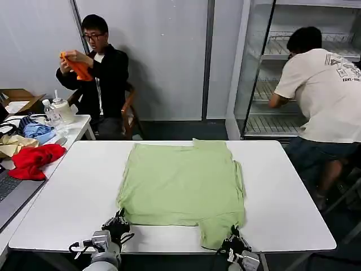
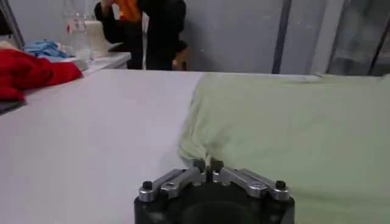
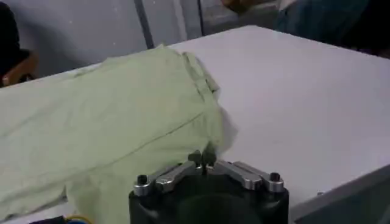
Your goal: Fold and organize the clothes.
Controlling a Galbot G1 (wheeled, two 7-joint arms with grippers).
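Each pincer (image 2: 209, 163) (image 3: 202, 159) has silver metal finger links with black screws on a rounded black housing.

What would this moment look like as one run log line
shirt flat on table | left gripper shut on shirt near-left corner | right gripper shut on shirt near-right edge | fold not yet made

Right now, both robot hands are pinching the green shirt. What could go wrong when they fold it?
The left gripper and right gripper each pinch only a small bit of the green shirt at its near edge, so the cloth might slip out when lifted. The sleeve by the right gripper sticks out close to the table edge, so it may hang off or fold crooked. The shirt's right side is already bunched, which could leave wrinkles.
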